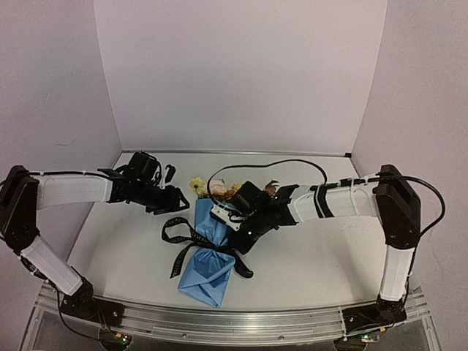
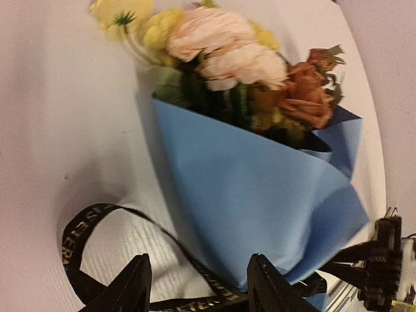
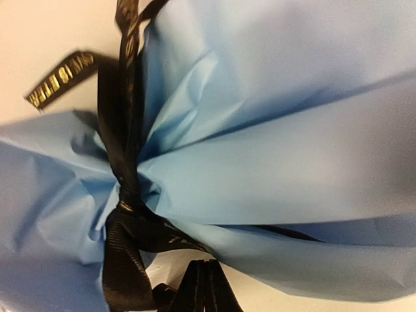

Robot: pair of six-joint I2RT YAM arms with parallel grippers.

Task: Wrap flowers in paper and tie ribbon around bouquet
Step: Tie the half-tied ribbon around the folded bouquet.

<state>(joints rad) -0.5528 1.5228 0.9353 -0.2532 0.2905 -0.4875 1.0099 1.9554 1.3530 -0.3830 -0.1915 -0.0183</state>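
The bouquet lies in the middle of the table. Its flowers (image 1: 197, 183) (image 2: 227, 55), yellow, pale pink and orange-brown, stick out of a light blue paper (image 1: 207, 267) (image 2: 260, 188) (image 3: 279, 162) cone. The black ribbon (image 1: 191, 235) (image 2: 77, 237) (image 3: 122, 149) pinches the paper at its waist in a knot, its ends trailing loose. My left gripper (image 1: 178, 199) (image 2: 198, 289) is open just left of the cone, a ribbon strand running between its fingers. My right gripper (image 1: 245, 240) (image 3: 208, 279) is shut beside the knot, against the paper's edge, with nothing seen between its fingertips.
White walls (image 1: 234, 73) enclose the table (image 1: 322, 256) at the back and both sides. A metal rail (image 1: 234, 320) runs along the near edge. The right arm's black cable (image 1: 292, 162) arches over the flower heads.
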